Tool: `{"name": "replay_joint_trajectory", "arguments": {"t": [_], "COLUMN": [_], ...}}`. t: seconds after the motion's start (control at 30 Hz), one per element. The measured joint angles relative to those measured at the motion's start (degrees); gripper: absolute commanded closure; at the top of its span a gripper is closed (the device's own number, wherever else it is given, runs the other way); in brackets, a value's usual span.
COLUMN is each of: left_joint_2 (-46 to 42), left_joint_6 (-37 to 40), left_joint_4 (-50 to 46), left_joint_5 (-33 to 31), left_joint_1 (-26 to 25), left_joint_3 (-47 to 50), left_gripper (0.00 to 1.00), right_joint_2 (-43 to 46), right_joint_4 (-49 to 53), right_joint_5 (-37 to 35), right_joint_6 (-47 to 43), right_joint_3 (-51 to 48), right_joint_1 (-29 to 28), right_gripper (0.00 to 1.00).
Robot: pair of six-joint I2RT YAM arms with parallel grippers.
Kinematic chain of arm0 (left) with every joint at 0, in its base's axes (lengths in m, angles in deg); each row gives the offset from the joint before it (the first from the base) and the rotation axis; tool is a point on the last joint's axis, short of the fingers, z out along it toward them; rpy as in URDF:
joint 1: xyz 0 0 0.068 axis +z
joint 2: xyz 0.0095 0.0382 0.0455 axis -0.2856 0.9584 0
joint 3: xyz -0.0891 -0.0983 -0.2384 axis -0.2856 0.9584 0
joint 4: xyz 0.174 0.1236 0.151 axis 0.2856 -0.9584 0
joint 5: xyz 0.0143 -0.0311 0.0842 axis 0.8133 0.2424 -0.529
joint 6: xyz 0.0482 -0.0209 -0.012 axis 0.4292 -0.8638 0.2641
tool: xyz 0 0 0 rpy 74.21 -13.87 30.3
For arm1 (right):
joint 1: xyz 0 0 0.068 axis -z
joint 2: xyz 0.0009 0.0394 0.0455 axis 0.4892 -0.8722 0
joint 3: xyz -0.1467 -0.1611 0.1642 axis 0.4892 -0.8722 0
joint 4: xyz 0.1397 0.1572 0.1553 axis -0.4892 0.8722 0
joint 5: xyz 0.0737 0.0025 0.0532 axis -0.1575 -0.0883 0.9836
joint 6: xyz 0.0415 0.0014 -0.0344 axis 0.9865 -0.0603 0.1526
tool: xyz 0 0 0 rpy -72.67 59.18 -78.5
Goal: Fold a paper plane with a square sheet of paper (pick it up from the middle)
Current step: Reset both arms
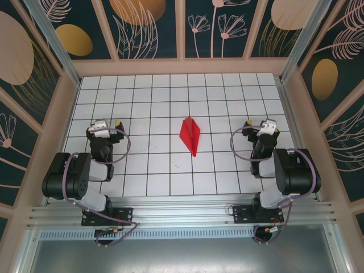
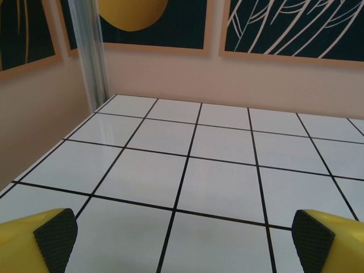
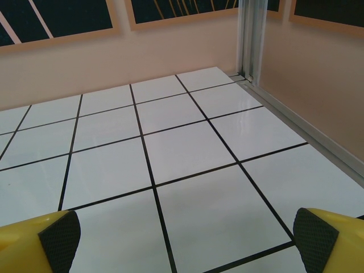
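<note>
From the top external view, the paper plane (image 1: 190, 135) lies flat on the white gridded table (image 1: 148, 91), about midway between the two arms. The left pincer (image 1: 109, 123) stands well to the plane's left and the right pincer (image 1: 261, 125) well to its right, neither touching it. The right one looks a shade nearer, though the margin is too small to be sure. The plane's long axis runs from far to near with a slight tilt, its sharp nose toward the arms' bases, so it lies broadside to both pincers. It is a narrow bright red dart, widest near its middle, with a crease down its length and one half shaded darker. Going by that shape, the folding looks finished. In the left wrist view, the left pincer (image 2: 183, 242) has its jaws wide apart, with black pads (image 2: 55, 233) at the two bottom corners and bare tiles between them. It faces the far wall (image 2: 239, 79), with the plane off to its right side. In the right wrist view, the right pincer (image 3: 186, 242) is likewise spread wide and holds nothing, and it faces the same wall with the plane off to its left.
</note>
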Motion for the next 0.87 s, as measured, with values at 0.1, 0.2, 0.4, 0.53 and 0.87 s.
{"name": "replay_joint_trajectory", "arguments": {"t": [0.1, 0.2, 0.4, 0.53, 0.87], "left_joint_2": [0.0, 0.0, 0.0, 0.0, 0.0], "left_joint_6": [-0.7, -0.9, -0.6, -0.3, 0.1], "left_joint_4": [2.5, 2.8, 1.7, 1.2, 0.3], "left_joint_5": [-2.4, -3.1, -0.8, 1.2, 2.3], "left_joint_1": [0.0, 0.0, 0.0, 0.0, 0.0], "left_joint_3": [1.8, 2.2, 0.7, 0.4, 0.0], "left_gripper": [0.01, 0.01, 0.02, 0.01, 0.01], "right_joint_2": [0.0, 0.0, 0.0, 0.0, 0.0], "right_joint_4": [0.0, 0.0, 0.0, 0.0, 0.0], "right_joint_5": [0.0, 0.0, 0.0, 0.0, 0.0], "right_joint_6": [0.0, 0.0, 0.0, 0.0, 0.0], "right_joint_3": [0.0, 0.0, 0.0, 0.0, 0.0], "right_joint_1": [0.0, 0.0, 0.0, 0.0, 0.0], "right_gripper": [0.01, 0.01, 0.01, 0.01, 0.01]}}
